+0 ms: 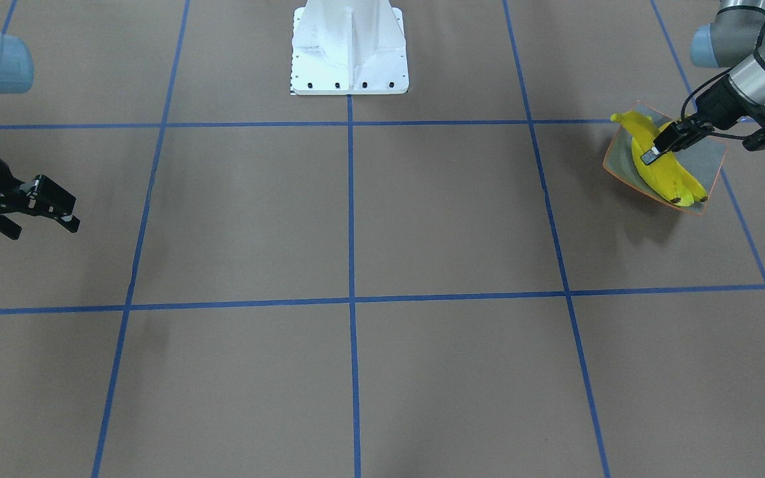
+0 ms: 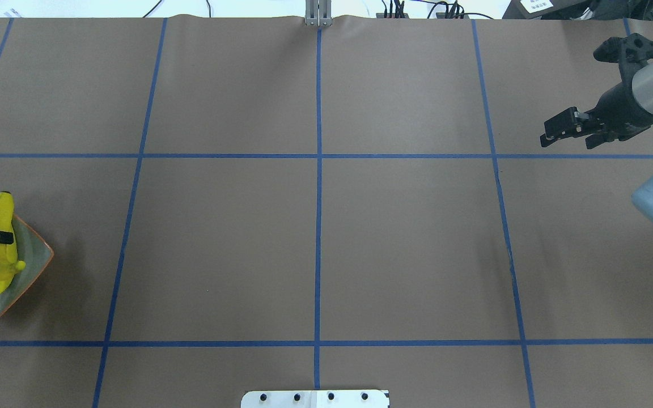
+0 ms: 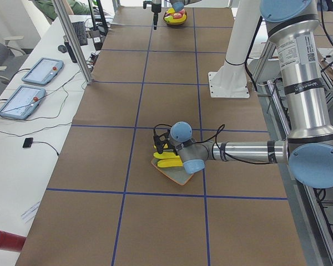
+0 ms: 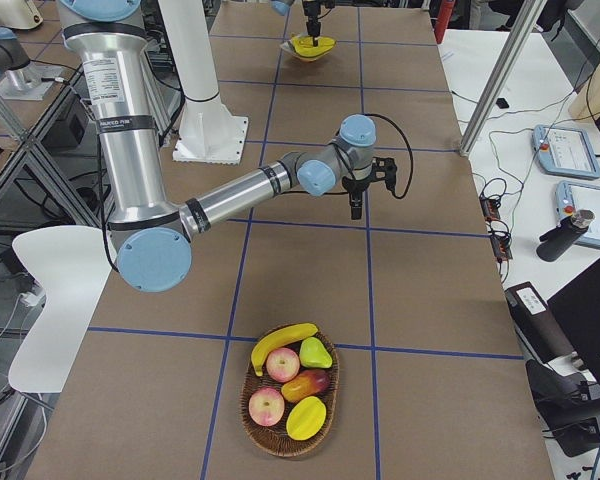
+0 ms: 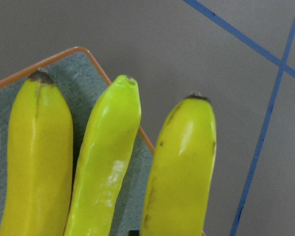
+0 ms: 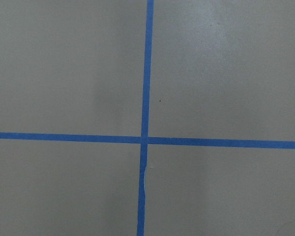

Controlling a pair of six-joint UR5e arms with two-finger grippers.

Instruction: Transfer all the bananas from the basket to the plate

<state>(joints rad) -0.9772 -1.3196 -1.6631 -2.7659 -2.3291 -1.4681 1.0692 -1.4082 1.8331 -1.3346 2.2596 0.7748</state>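
Presently, by item:

- **Plate** (image 1: 711, 159): grey with an orange rim. It sits toward the left end of the table (image 2: 417, 255), on the robot-side half.
- **Bananas** (image 1: 661, 174): two lie side by side in the plate, and a third is over them, at the left gripper. The left wrist view shows three ends, two dark-tipped and one pale green. The nearest end overhangs the orange rim.
- **Left gripper** (image 1: 655, 151): low over the plate. One finger lies across the top banana and hides its middle. The other finger is hidden, so I cannot tell whether it grips or has let go.
- **Right gripper** (image 1: 45, 226): fingers spread, holding nothing. It hangs above brown paper toward the right end of the table, well apart from the plate. Its wrist view shows only a crossing of tape lines.
- **Basket** (image 4: 278, 448): woven and oval, near the right end of the table.
- **Basket contents:**
  - one banana (image 4: 280, 345), on the side toward the table's middle
  - two apples (image 4: 283, 364)
  - a green pear (image 4: 315, 352)
  - a reddish mango (image 4: 310, 385)
  - a yellow fruit (image 4: 305, 418)
- **Blue tape lines** (image 2: 318, 226): a grid over the whole tabletop.
- **White pedestal** (image 1: 349, 46): at the robot-side edge of the table, at mid-length.
- **Off the table, beyond its far edge:** two screen pendants (image 3: 22, 101) on a white bench, and a red cylinder (image 3: 3, 240) at the bench's near corner.
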